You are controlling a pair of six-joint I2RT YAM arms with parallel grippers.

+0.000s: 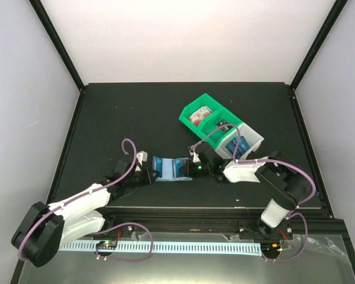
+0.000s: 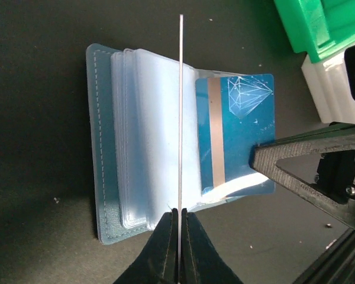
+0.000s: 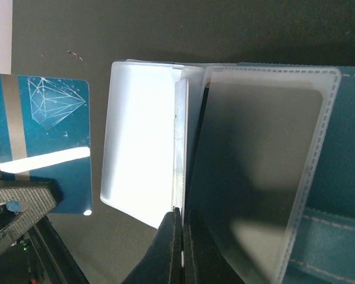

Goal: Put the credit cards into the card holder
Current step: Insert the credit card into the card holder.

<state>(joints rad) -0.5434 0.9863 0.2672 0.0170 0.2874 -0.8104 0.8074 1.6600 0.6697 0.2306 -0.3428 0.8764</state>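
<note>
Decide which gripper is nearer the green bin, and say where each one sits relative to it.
Right. The right gripper sits on the robot's side of the green bin; the left gripper lies beyond the card holder, farther left.

Your top view looks down from high behind the near edge, taking in the whole table (image 1: pixel 136 112). The wrist views sit very close over the left claw (image 2: pixel 178 234) and right claw (image 3: pixel 178 239), seemingly facing each other; all three share the card holder (image 1: pixel 171 167).
</note>
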